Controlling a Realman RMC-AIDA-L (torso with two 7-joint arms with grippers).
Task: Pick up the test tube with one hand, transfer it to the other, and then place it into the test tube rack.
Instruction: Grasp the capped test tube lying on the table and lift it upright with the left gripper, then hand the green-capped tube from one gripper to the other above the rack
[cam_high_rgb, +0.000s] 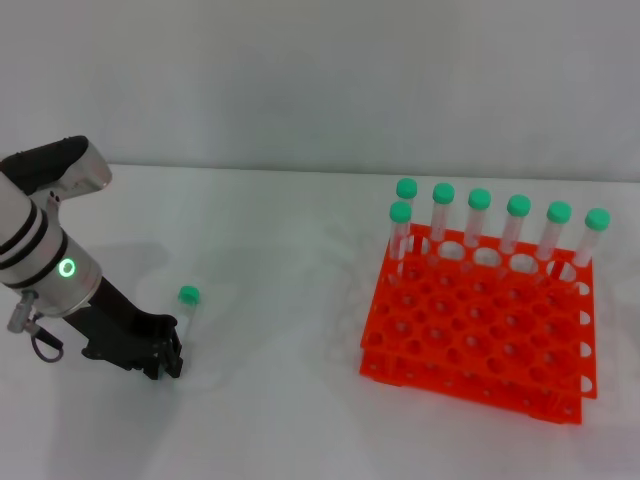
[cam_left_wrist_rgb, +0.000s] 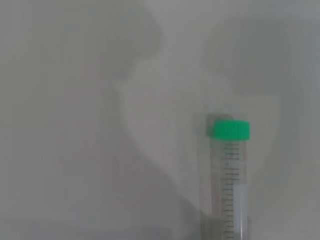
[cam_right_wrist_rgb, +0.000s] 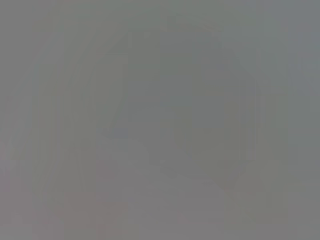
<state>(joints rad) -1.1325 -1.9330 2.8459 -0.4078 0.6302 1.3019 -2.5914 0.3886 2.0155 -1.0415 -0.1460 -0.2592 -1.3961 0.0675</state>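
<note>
A test tube (cam_high_rgb: 185, 310) with a green cap (cam_high_rgb: 188, 295) lies on the white table, left of centre. My left gripper (cam_high_rgb: 168, 352), black and unlabelled on a silver wrist with a green light, is low over the table at the tube's bottom end. The left wrist view shows the tube (cam_left_wrist_rgb: 231, 185) with its cap (cam_left_wrist_rgb: 231, 130) pointing away from the gripper, close above the table. The orange test tube rack (cam_high_rgb: 480, 335) stands at the right. My right gripper is out of view; the right wrist view shows only a blank grey surface.
Several green-capped tubes (cam_high_rgb: 479, 215) stand upright along the rack's back rows. Its front holes are open. White table (cam_high_rgb: 290, 400) lies between the loose tube and the rack. A pale wall runs behind the table.
</note>
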